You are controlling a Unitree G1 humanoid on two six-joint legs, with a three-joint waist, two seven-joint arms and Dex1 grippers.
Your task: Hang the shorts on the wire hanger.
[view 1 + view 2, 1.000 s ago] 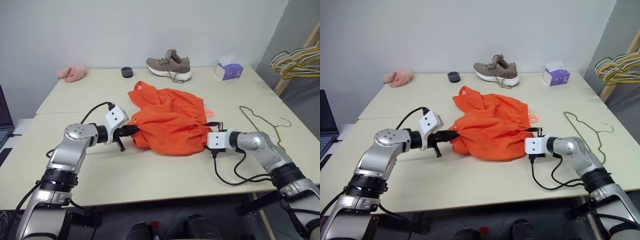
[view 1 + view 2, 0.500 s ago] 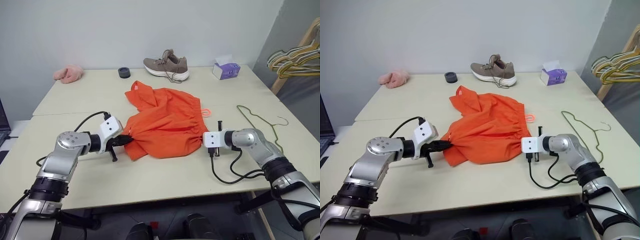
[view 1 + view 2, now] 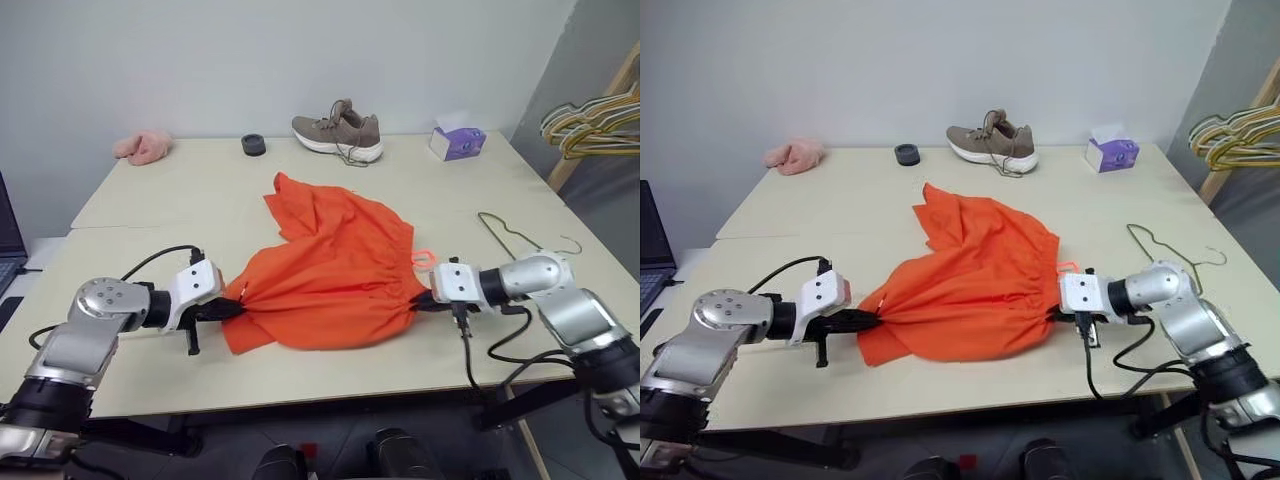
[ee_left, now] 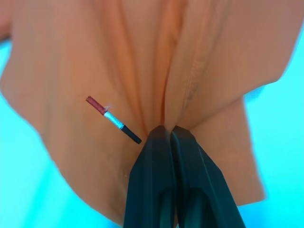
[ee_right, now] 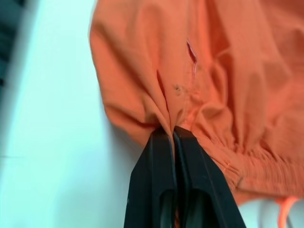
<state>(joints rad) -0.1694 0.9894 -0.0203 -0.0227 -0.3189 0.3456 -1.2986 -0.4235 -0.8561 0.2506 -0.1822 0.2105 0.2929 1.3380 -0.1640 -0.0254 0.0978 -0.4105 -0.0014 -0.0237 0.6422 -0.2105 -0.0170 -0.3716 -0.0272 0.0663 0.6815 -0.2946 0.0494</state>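
The bright orange shorts [image 3: 330,265] lie spread across the middle of the table, stretched between both arms. My left gripper [image 3: 232,307] is shut on the shorts' left edge; in the left wrist view its fingers [image 4: 164,156] pinch a fold of the fabric [image 4: 142,71]. At the right edge, by the gathered waistband [image 5: 256,161], my right gripper [image 3: 422,300] is shut on the cloth. A small pink loop [image 3: 423,258] sticks out just above that gripper. The thin olive wire hanger [image 3: 520,237] lies flat on the table beyond the right arm.
Along the table's far edge sit a pink fluffy item [image 3: 143,146], a small dark ring [image 3: 254,145], a brown shoe [image 3: 338,131] and a purple tissue box [image 3: 457,141]. Bunched yellow and green hangers [image 3: 592,122] hang on a wooden rack at the far right.
The right gripper has shut on the shorts' right edge. Both arms drew back toward the near table edge, dragging the shorts nearer and stretching them wider between the grippers.
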